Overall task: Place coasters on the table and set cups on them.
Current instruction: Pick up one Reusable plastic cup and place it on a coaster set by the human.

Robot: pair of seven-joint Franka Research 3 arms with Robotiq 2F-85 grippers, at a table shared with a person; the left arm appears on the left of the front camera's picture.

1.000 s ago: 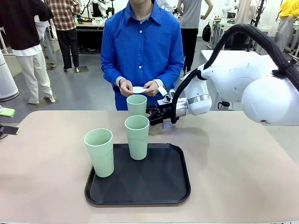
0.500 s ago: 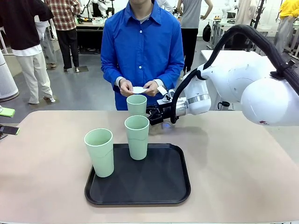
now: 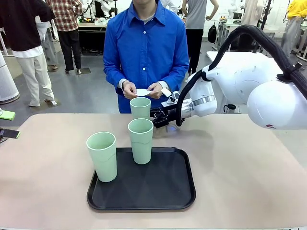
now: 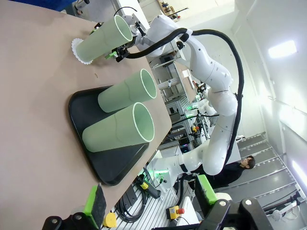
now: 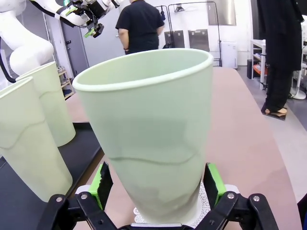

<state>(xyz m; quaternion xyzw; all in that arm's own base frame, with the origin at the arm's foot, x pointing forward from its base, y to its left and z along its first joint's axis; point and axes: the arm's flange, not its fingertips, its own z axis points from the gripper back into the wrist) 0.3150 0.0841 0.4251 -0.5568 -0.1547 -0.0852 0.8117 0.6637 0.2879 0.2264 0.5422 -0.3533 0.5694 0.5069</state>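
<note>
Cup one (image 3: 101, 155): upright on the tray's (image 3: 168, 188) left edge. Cup two (image 3: 140, 140): upright on the tray's far edge. Cup three (image 3: 140, 107): beyond the tray on the table (image 3: 249, 163), standing on a coaster (image 4: 75, 47). Person's hands (image 3: 128, 90): beyond the tray, holding a second coaster (image 3: 142, 92). My right gripper (image 3: 154, 115): beyond the tray, jaws spread, a pad either side of cup three, not clamping. My left gripper (image 4: 146, 187): jaws wide, empty.

cups (image 3: 140, 141): pale mint green, plain
tray (image 3: 163, 194): black
table (image 3: 240, 167): beige-tan, unpatterned
coaster (image 4: 75, 47): white, scalloped lacy edge
person's shirt (image 3: 146, 48): bright blue
right arm (image 3: 240, 76): white
</note>
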